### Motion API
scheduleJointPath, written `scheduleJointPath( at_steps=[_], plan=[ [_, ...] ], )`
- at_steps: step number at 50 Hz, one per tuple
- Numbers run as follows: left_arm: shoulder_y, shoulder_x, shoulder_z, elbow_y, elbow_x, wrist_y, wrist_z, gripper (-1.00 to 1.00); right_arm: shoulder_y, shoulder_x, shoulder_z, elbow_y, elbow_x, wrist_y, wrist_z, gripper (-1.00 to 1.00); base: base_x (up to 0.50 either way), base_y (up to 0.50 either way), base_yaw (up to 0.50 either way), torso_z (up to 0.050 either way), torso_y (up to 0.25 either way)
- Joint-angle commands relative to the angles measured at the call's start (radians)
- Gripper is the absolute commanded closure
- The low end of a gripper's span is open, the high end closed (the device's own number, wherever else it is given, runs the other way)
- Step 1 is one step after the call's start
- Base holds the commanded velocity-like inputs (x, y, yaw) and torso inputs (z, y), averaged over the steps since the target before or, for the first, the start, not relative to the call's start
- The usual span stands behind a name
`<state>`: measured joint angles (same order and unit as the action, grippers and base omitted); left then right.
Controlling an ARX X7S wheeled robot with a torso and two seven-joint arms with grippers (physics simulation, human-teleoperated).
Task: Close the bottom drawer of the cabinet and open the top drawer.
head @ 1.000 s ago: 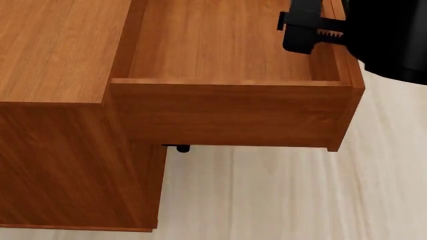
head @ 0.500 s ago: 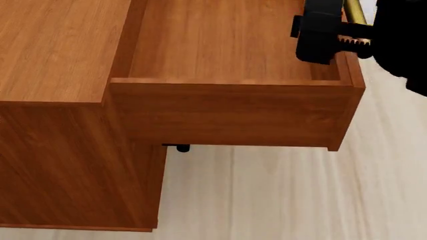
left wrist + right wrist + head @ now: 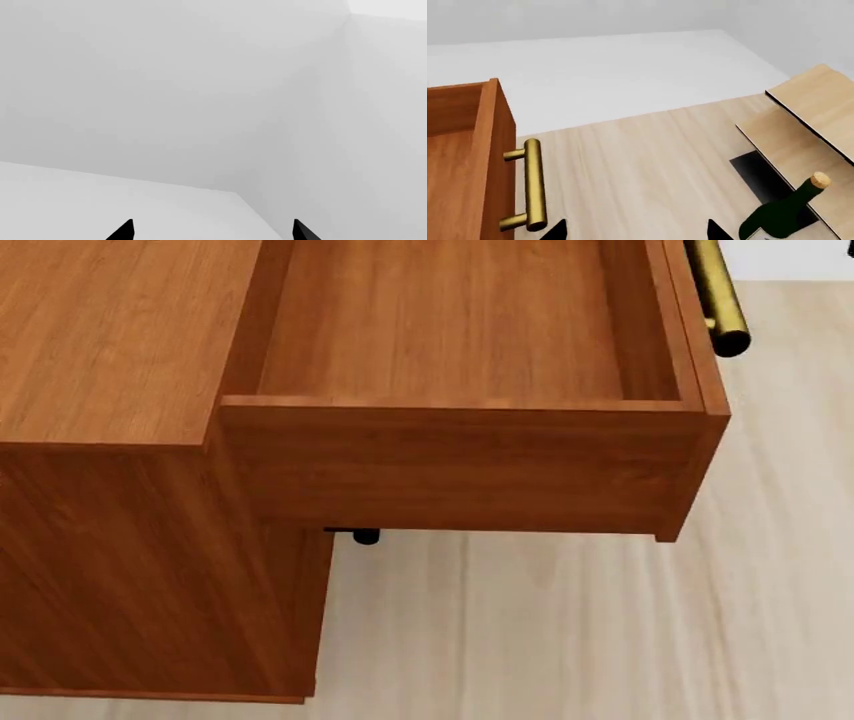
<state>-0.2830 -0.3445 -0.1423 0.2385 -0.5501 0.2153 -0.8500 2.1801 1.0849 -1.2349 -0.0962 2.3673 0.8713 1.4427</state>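
Note:
The cabinet [image 3: 120, 440] fills the head view, seen from above. Its top drawer [image 3: 454, 330] is pulled far out, and its inside is bare. The brass bar handle [image 3: 714, 290] shows on the drawer front; the right wrist view has the same handle [image 3: 534, 185] close by. My right gripper [image 3: 636, 231] is open over the floor beside that handle, touching nothing. My left gripper [image 3: 212, 232] is open too and faces a blank white wall. Neither gripper shows in the head view. The bottom drawer is hidden under the open top drawer.
A green wine bottle [image 3: 780, 215] stands by a light wooden shelf unit [image 3: 807, 125] across the pale plank floor [image 3: 601, 640]. A small dark part [image 3: 363, 536] pokes out under the open drawer.
My right arm and gripper, which were at the drawer's front corner by the handle, have drawn away and left the head view. The drawer has not moved.

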Motion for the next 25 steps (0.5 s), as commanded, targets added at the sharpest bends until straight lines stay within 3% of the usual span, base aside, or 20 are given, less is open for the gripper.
scheduleJointPath(
  at_steps=[1,13,19,22,25],
  plan=[
    [-0.001,-0.003,0.001,0.002,-0.002,-0.003,-0.004,-1.0,0.001,0.118,0.064,-0.342,0.078,-0.107,0.063,-1.0,0.0,0.0,0.0,0.0,0.0],
    [0.001,-0.005,0.004,0.01,0.009,-0.004,-0.012,-1.0,-0.049,0.28,0.135,-0.806,0.084,-0.365,0.067,-1.0,0.0,0.0,0.0,0.0,0.0],
    [-0.004,-0.009,0.009,0.007,0.01,-0.013,-0.012,-1.0,-0.137,0.277,0.144,-0.95,-0.006,-0.45,0.097,-1.0,0.0,0.0,0.0,0.0,0.0],
    [-0.004,-0.009,0.011,0.005,0.013,-0.013,-0.012,-1.0,-0.451,0.195,0.428,-0.951,-0.033,-0.359,0.127,-1.0,0.0,0.0,0.0,0.0,0.0],
    [-0.005,-0.01,0.012,0.006,0.011,-0.016,-0.013,-1.0,-0.602,0.176,0.586,-0.951,-0.048,-0.306,0.128,-1.0,0.0,0.0,0.0,0.0,0.0]
  ],
)
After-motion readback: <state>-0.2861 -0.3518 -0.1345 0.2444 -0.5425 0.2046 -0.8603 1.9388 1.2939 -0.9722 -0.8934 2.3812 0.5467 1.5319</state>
